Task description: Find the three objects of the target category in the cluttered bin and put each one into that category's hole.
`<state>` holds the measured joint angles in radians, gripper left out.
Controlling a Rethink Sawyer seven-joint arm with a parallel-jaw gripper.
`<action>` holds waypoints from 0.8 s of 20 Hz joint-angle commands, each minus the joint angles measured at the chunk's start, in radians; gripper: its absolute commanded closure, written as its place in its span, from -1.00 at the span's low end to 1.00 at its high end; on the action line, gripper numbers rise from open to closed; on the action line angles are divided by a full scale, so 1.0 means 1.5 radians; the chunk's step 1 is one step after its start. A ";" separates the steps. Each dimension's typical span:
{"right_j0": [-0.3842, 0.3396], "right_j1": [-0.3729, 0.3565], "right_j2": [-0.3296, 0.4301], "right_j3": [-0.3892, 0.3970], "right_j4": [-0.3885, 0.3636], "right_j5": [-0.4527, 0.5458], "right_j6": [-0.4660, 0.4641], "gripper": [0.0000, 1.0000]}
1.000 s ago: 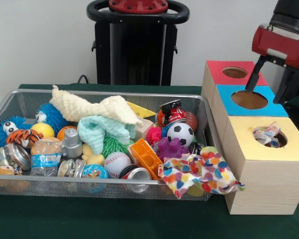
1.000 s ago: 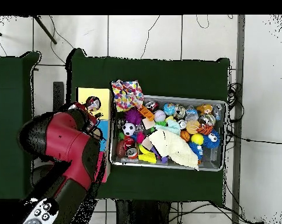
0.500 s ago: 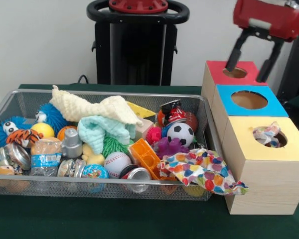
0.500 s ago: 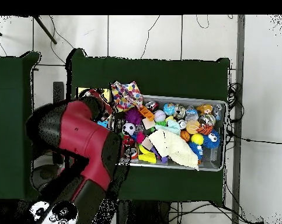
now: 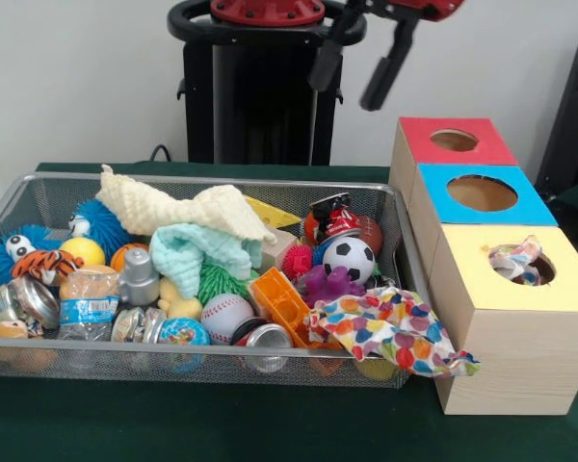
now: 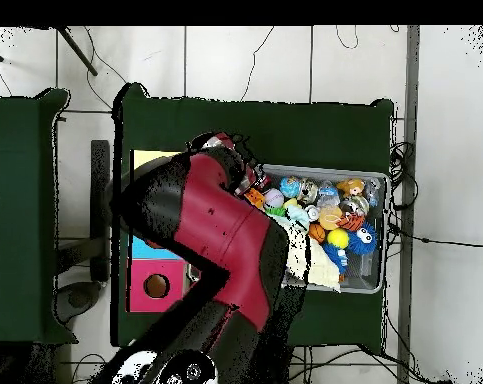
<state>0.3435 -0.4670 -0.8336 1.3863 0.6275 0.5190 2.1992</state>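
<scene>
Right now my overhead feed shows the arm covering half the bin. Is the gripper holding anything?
Observer: No. From the front, the gripper is open and empty, high above the bin.
Operator: What about the yellow box's hole? It's hidden for me.
Observer: A patterned cloth sticks out of the hole in the yellow box.
Operator: Any cloth in the bin under the arm?
Observer: Yes, a multicoloured cloth hangs over the bin's corner nearest that box.

Red arm (image 6: pixel 220 245) high overhead, gripper (image 5: pixel 358 65) at top, jaws spread apart, holding nothing
</scene>
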 commanded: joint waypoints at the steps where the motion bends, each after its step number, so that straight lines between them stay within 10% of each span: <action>1: -0.031 -0.009 0.140 0.001 -0.055 -0.028 0.004 -1.00; 5: -0.034 0.001 0.171 0.011 -0.042 0.020 0.039 -1.00; 16: -0.162 -0.071 0.425 0.052 -0.131 -0.094 -0.180 -1.00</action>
<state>0.2270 -0.5379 -0.5467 1.3870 0.5380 0.4923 2.1990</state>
